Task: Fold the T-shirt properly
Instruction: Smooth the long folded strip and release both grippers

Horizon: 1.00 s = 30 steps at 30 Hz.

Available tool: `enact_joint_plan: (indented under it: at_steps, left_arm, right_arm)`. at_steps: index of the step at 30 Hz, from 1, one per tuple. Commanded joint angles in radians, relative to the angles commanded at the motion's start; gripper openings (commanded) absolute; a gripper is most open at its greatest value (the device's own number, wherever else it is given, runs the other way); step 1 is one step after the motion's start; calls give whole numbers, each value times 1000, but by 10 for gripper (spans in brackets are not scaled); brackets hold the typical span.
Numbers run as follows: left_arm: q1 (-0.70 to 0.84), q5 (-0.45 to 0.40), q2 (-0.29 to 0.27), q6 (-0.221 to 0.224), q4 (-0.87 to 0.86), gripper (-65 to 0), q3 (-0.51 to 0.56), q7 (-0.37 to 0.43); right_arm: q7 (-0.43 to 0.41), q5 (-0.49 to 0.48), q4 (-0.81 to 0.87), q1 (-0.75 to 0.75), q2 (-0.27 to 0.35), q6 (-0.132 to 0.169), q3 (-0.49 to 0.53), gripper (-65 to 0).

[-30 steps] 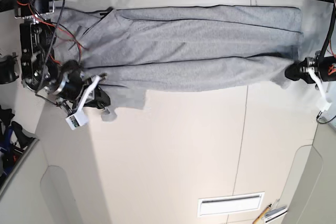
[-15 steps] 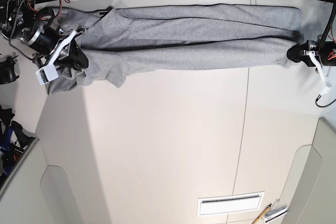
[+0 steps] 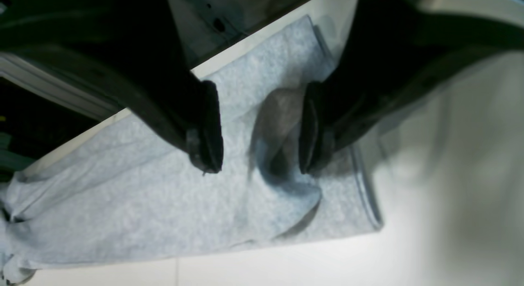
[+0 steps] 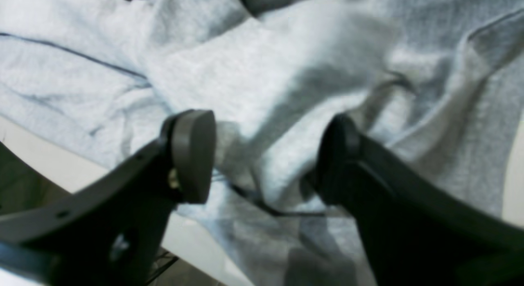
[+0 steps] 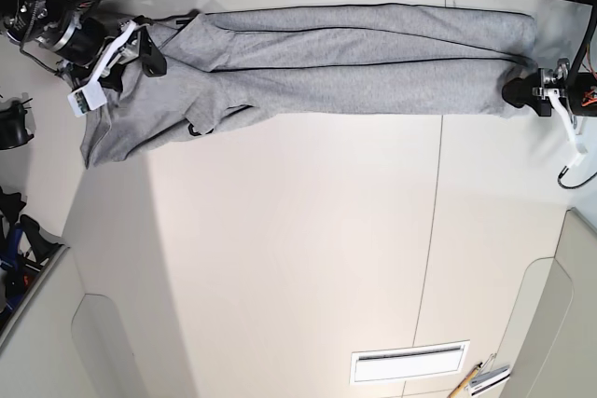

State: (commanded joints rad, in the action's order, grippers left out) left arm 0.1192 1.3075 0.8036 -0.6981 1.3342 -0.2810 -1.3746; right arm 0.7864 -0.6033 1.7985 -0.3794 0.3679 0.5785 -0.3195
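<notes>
The light grey T-shirt (image 5: 354, 58) lies as a long folded band along the table's far edge, with a crumpled sleeve end hanging at the left (image 5: 112, 137). My left gripper (image 5: 516, 92) is at the band's right end. In its wrist view the left gripper (image 3: 258, 150) stands open over the T-shirt (image 3: 163, 196), and a raised fold of cloth sits loose beside one finger (image 3: 311, 126). My right gripper (image 5: 149, 51) is at the left end. Seen close up, the right gripper (image 4: 266, 163) is open, with bunched T-shirt cloth (image 4: 278, 85) between the spread fingers.
The cream table (image 5: 298, 258) has a seam running down its right part. A white slotted plate (image 5: 408, 363) and some pens (image 5: 480, 379) lie near the front right. Dark equipment and cables crowd the left edge (image 5: 14, 123).
Both grippers carried the shirt's near edge toward the far edge, narrowing the band. The right arm moved furthest, up and left. Neither gripper now pinches the cloth.
</notes>
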Motion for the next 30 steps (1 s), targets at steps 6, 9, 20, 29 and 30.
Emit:
enact_joint_plan:
  at_steps: [6, 9, 20, 29, 30]
  left_arm:
    - [0, 95, 0, 0, 0, -306, -194, -22]
    - [0, 176, 0, 0, 0, -305, -269, -22]
    - [156, 176, -3, 0, 0, -249, -283, -22]
    - [186, 3, -82, 0, -1, -181, -283, 85]
    - [186, 2, -94, 0, -1, -181, -283, 84]
  right_arm:
    - [8, -100, 5, 8, 0, 1, -202, -275]
    - [18, -135, 5, 11, -3, 2, -286, -275]
    - [33, -217, 6, 25, -11, 15, -313, -650]
    - [12, -174, -8, 36, -92, 19, -181, -650]
    - [5, -161, -12, 39, -92, 19, -159, -650]
